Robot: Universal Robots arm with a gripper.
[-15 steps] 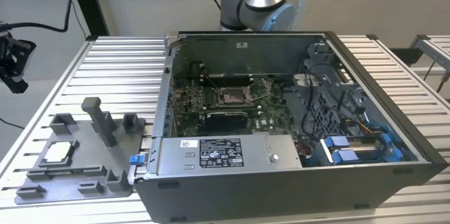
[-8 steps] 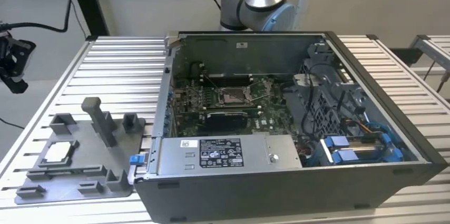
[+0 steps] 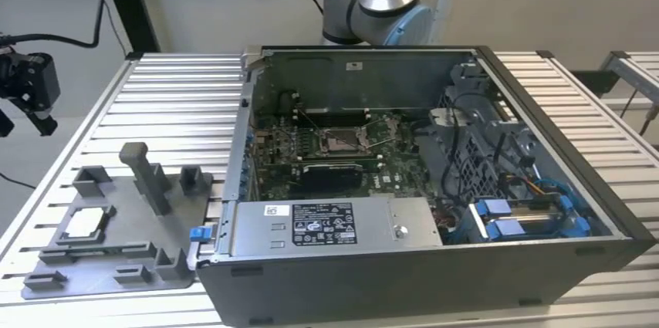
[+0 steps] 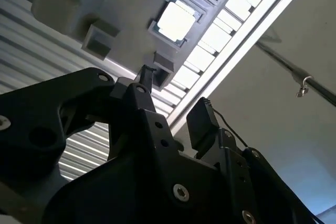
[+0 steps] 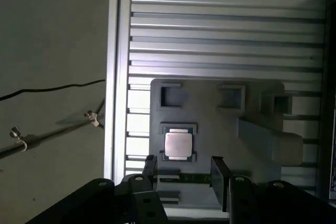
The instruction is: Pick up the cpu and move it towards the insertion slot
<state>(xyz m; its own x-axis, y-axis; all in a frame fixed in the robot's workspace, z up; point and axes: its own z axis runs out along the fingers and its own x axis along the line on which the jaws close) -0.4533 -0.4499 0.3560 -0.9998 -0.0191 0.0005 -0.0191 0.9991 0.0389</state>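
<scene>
We see the open computer case (image 3: 412, 274) on the ribbed table (image 3: 175, 96), the grey fixture tray (image 3: 119, 228) beside it at the exterior view's left. The gripper (image 5: 184, 174) hangs clear of that tray, fingers spread wide with nothing between them. The cpu (image 5: 177, 144) lies flat in its tray pocket, untouched, well apart from the insertion slot (image 3: 340, 140) inside the case.

The tool (image 5: 184, 170) hangs with its fingers (image 5: 220, 174) spread apart, gripping nothing.
</scene>
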